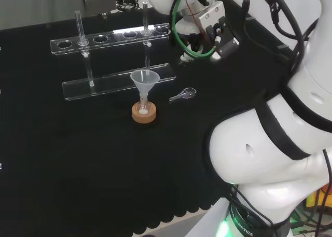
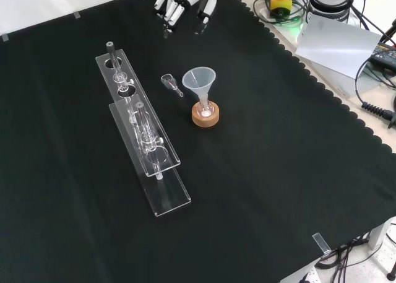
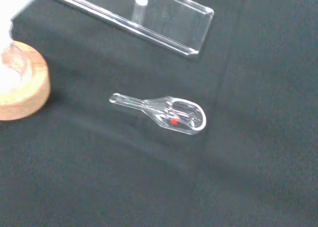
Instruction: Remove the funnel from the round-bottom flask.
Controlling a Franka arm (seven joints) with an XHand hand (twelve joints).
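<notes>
So the funnel (image 2: 199,80) is standing upright, wide mouth pointing up and stem going straight down into the neck of the round-bottom flask (image 2: 205,107), which is sitting in a cork ring (image 2: 205,117) near the middle of the bench (image 2: 260,190). The hand (image 2: 179,1) is hovering at the top of the front view, well apart from it, fingers hanging relaxed and spread, touching nothing. A little clear scoop (image 3: 164,113) is lying on the cloth beside the ring, next to the clear rack (image 2: 142,140).
</notes>
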